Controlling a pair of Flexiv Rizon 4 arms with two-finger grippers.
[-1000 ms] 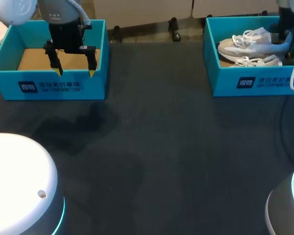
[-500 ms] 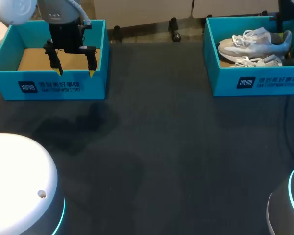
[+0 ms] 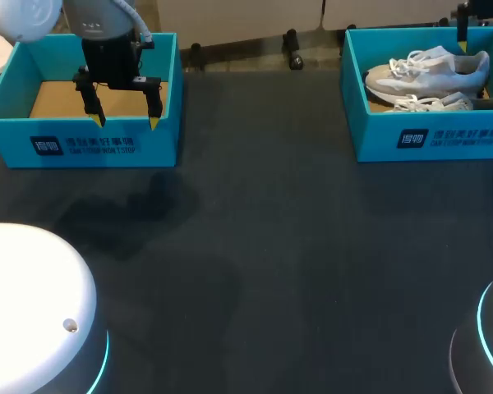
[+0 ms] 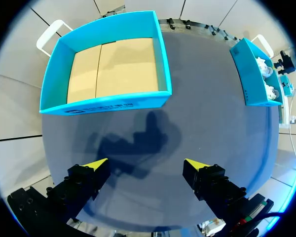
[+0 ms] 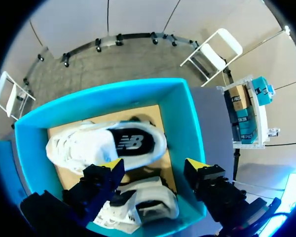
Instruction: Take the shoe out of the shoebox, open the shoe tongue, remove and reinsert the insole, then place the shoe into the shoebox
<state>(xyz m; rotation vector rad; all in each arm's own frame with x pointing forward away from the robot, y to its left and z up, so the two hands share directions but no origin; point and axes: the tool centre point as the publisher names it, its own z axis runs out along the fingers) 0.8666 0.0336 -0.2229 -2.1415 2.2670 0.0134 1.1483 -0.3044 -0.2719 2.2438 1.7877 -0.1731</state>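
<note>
Fingers of the right gripper [image 5: 154, 165]: yellow tips spread wide, nothing held, hovering over the right shoebox [image 5: 182, 128]. Head view cuts this gripper off only partly at the frame's corner.

Below it lies a white laced sneaker [image 5: 106, 145], with a dark insole showing through its opening. A second sneaker [image 5: 148, 205] is just beside it, part hidden behind one finger. Both rest on the box's brown cardboard floor.

Fingers of the left gripper [image 3: 122, 123]: wide apart, nothing held, hanging above the counter [image 3: 271, 246], a dark matte surface. The left shoebox [image 4: 108, 101] is ahead of it: teal card walls, brown floor.
</note>
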